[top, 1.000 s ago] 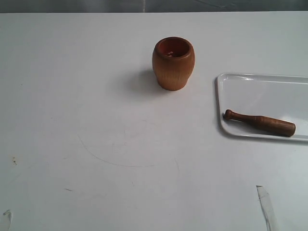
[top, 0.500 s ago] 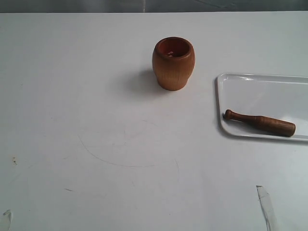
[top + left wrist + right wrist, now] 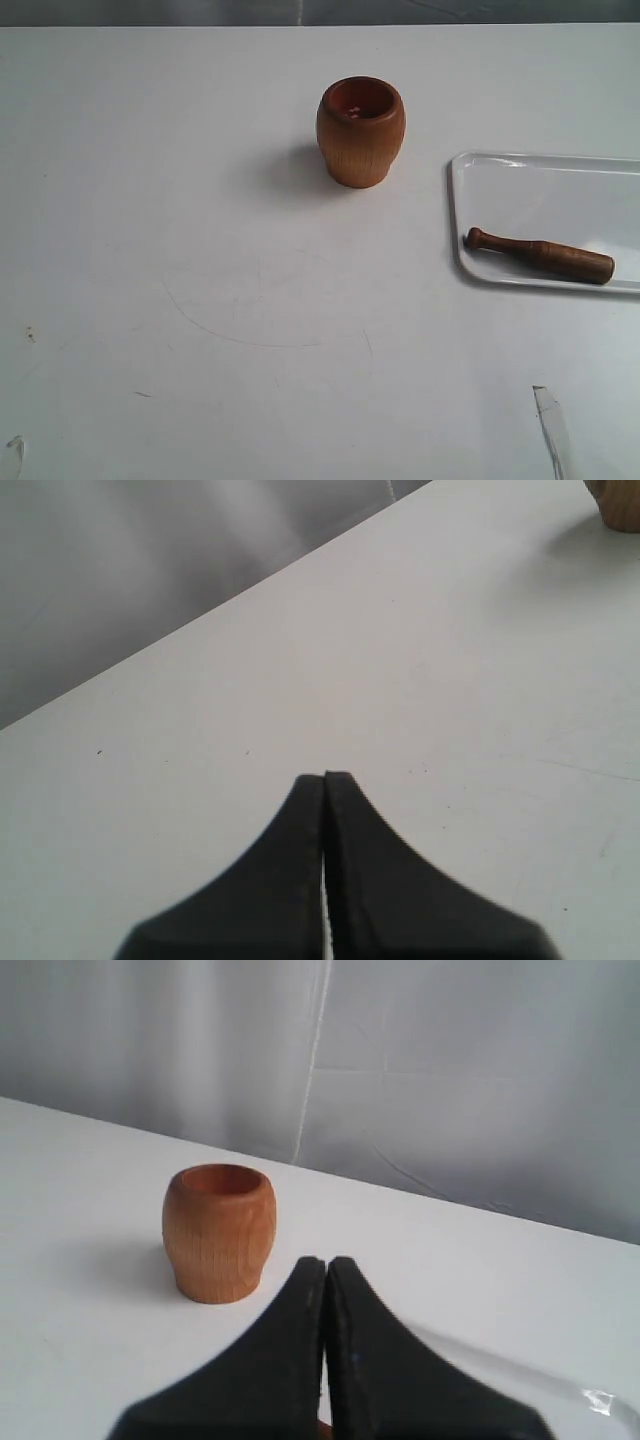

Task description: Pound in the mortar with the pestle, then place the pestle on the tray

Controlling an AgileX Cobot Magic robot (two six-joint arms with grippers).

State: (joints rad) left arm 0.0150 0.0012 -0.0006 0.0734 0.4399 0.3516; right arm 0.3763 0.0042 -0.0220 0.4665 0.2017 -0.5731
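The orange-brown mortar (image 3: 360, 131) stands upright on the white table, at the back near the middle, with nothing in its mouth. To its right the white tray (image 3: 560, 195) holds the dark pestle (image 3: 540, 255), which lies flat near the tray's front rim with its knob pointing left. No arm shows in the exterior view. My left gripper (image 3: 325, 776) is shut and empty over bare table; a corner of the mortar (image 3: 618, 502) shows far off. My right gripper (image 3: 326, 1260) is shut and empty, with the mortar (image 3: 218, 1232) standing beyond it and the tray's glossy rim (image 3: 530, 1372) close by.
The white table (image 3: 200, 250) carries a faint curved scratch (image 3: 230, 330) in front of the mortar. Two pale slivers (image 3: 550, 430) sit at the bottom edge of the exterior view. A grey curtain (image 3: 450, 1080) hangs behind the table.
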